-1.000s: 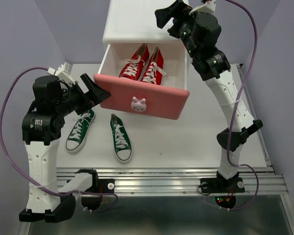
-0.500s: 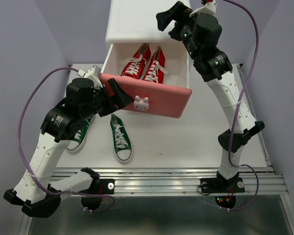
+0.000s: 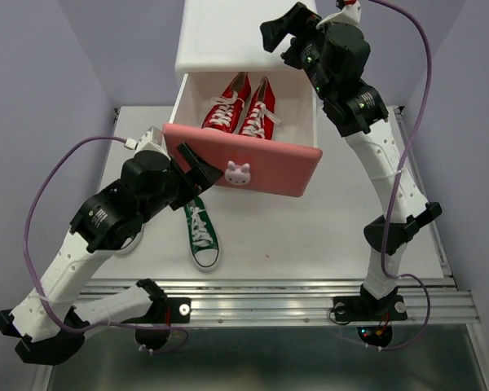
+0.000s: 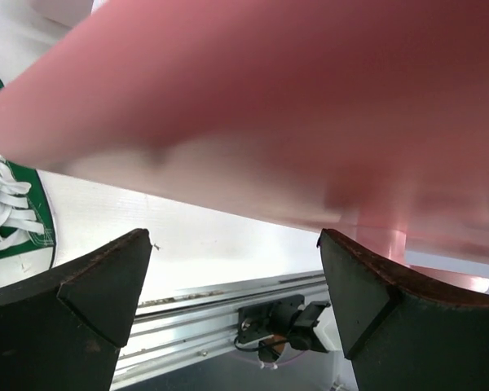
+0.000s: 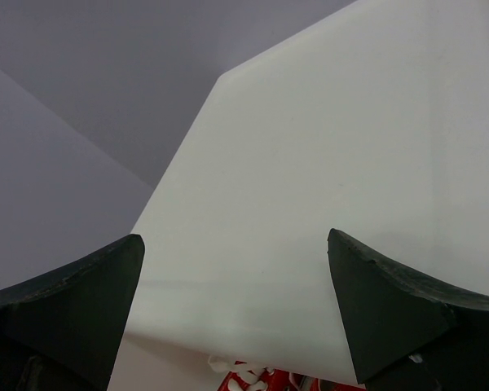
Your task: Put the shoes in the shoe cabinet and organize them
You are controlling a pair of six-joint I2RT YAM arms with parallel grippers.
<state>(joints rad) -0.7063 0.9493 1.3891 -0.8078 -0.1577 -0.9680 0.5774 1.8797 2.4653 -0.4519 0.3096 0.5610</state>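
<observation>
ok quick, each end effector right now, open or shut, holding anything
left end effector: open, holding nothing, at the pink drawer front
right end effector: open, holding nothing, above the shoe cabinet

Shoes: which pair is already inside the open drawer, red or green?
The red pair, side by side inside the pulled-out pink drawer. The green sneaker in clear view lies on the table instead, in front of the drawer.

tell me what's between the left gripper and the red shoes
The pink drawer front. In the top view it stands between the left gripper and the red shoes behind it; the left wrist view shows it close in front of that gripper.
</observation>
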